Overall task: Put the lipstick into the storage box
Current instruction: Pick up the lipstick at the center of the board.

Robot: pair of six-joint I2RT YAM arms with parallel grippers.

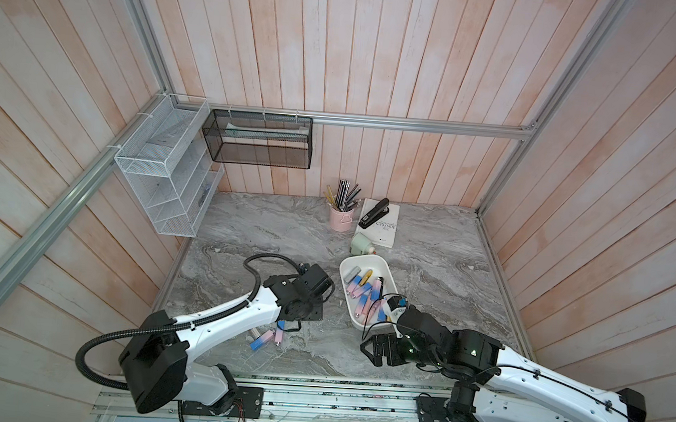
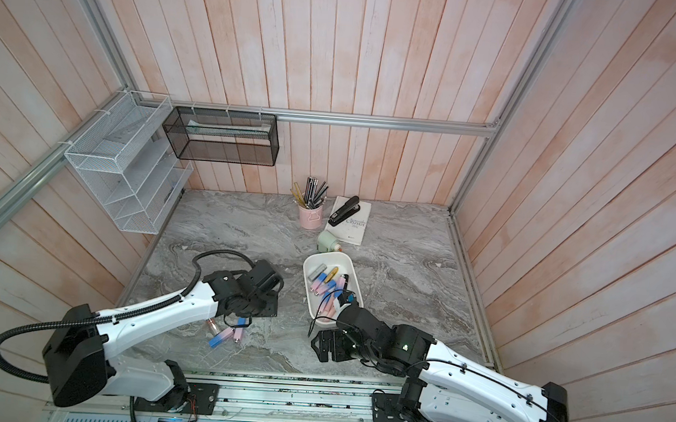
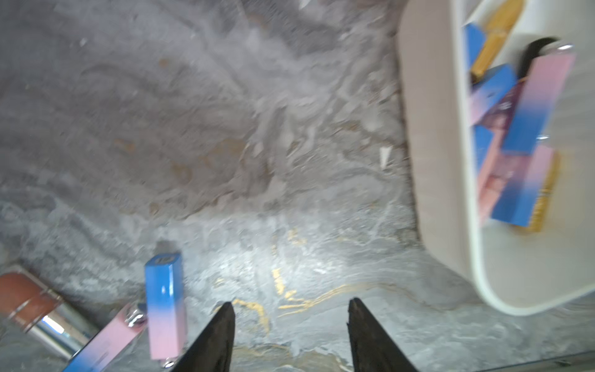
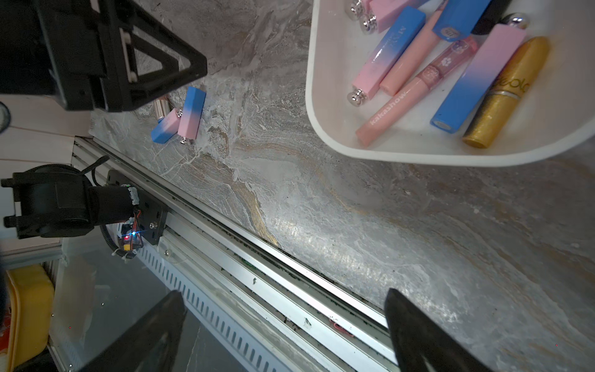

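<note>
Lipsticks (image 3: 165,302) not yet stowed lie on the table (image 1: 265,223) just beside the left gripper (image 3: 290,302), whose jaws stand partly apart and empty, apparently poised to take one, while the storage box (image 4: 335,109), already holding several, sits near the right gripper (image 4: 283,291), spread wide, empty, still moving.

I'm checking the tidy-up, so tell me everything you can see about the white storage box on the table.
The storage box is a plain white, plastic-looking tub, rectangular with rounded corners and smooth sloping walls, and open on top. It sits flat on the marble table, angled to its edges. It holds a loose pile of lipsticks: pink-blue square tubes, pink glosses and a gold one. The right arm overhangs its near corner; whether they touch cannot be told.
</note>
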